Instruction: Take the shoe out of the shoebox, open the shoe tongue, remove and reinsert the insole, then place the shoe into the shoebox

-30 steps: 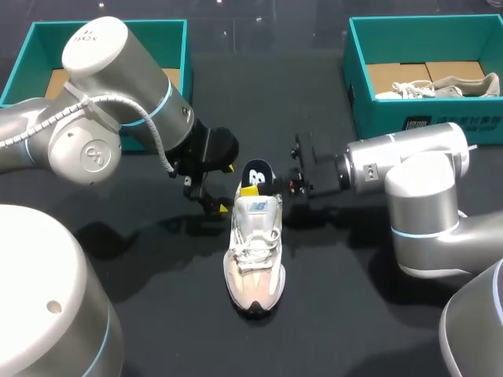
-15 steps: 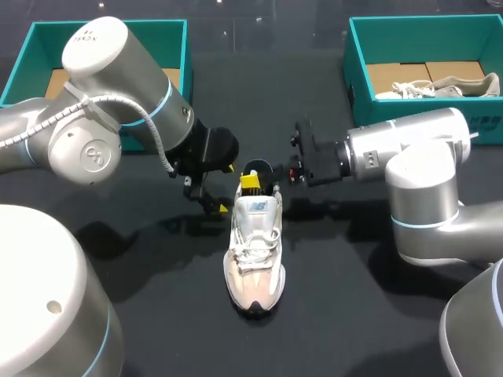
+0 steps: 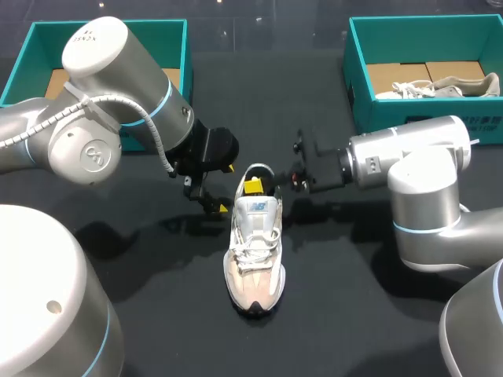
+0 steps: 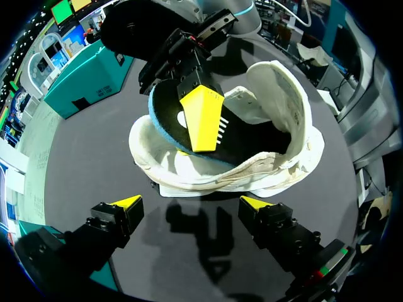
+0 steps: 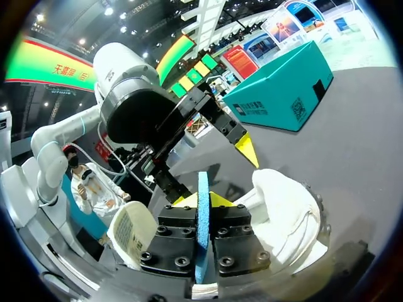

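Observation:
A white and pink sneaker [image 3: 253, 251] lies in the middle of the black table, heel toward the back. My right gripper [image 3: 253, 186] comes in from the right and dips into the heel opening. In the right wrist view it [image 5: 203, 200] is shut on the edge of the blue-backed black insole [image 5: 202, 217], beside the white heel collar [image 5: 283, 207]. In the left wrist view the insole [image 4: 165, 119] lies slanted inside the shoe [image 4: 277, 113]. My left gripper [image 4: 191, 206] stands open just beside the heel, touching nothing, at the shoe's left [image 3: 226, 188].
One teal shoebox [image 3: 102, 35] stands at the back left, partly behind my left arm. Another teal shoebox [image 3: 424, 118] at the back right holds a second pale shoe [image 3: 440, 85]. Bare black tabletop surrounds the sneaker.
The insole stood up out of the heel a second ago; it has now gone down into the shoe. My right gripper followed it down and its fingers narrowed. The left arm kept still.

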You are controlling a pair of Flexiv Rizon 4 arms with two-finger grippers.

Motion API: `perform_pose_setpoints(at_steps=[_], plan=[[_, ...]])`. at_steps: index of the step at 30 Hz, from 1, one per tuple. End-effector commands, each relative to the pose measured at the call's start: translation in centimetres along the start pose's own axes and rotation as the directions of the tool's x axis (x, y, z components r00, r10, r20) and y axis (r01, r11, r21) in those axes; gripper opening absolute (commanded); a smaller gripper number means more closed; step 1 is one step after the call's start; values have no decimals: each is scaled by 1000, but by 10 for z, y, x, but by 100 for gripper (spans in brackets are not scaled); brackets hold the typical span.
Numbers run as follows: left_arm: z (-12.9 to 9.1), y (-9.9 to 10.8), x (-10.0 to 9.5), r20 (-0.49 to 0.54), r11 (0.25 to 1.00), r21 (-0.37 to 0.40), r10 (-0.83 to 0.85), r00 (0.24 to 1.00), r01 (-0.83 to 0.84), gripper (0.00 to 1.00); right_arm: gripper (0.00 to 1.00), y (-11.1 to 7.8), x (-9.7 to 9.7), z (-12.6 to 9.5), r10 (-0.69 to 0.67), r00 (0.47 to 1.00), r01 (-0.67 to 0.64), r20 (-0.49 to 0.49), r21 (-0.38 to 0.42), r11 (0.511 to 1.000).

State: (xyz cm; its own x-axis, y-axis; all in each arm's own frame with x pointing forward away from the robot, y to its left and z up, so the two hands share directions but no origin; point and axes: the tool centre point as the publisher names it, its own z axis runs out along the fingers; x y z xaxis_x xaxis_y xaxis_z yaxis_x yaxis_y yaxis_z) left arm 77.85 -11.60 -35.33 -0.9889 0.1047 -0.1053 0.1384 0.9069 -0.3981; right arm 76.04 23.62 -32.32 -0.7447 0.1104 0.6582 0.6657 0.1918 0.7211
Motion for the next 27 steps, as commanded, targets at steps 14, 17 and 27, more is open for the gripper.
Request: perform_pose_setpoints(at_steps=[14, 17, 27], plan=[[0, 0, 1, 2, 1000, -3, 0, 1000, 0, 100, 26, -13, 4, 11, 39, 999, -40, 18, 51, 998], [0, 0, 1, 2, 1000, -3, 0, 1000, 0, 100, 37, -5, 7, 9, 0, 1000, -2, 31, 55, 999], [0, 0, 1, 2, 1000, -3, 0, 1000, 0, 100, 37, 10, 10, -3, -64, 994, 59, 87, 58, 997]])
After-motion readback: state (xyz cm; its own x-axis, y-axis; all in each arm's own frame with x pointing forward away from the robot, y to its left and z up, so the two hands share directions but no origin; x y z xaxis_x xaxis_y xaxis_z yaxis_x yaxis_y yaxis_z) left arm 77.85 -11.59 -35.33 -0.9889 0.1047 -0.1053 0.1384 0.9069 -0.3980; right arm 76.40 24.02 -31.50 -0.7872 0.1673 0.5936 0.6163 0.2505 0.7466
